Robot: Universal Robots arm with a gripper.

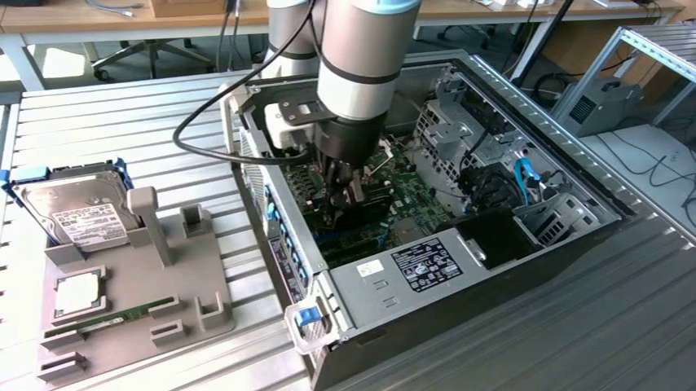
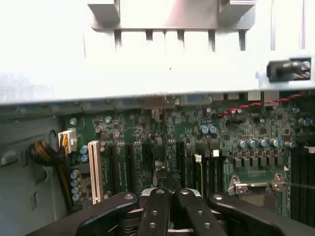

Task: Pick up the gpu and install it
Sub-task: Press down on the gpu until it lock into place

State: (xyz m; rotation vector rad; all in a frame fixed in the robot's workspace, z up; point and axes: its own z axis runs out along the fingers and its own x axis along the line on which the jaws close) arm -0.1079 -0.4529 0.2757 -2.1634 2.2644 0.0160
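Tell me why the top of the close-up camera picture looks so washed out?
Wrist view: the pale metal case wall is overexposed to near white, while the green motherboard below is dim and soft. Exterior view: even lighting, with the open computer case dark inside.

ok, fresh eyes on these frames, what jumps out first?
The arm plunging into the open PC case, its end effector shut and low over the green motherboard and its slots. Next, the grey fixture at the exterior view's left, with a hard drive standing in it.
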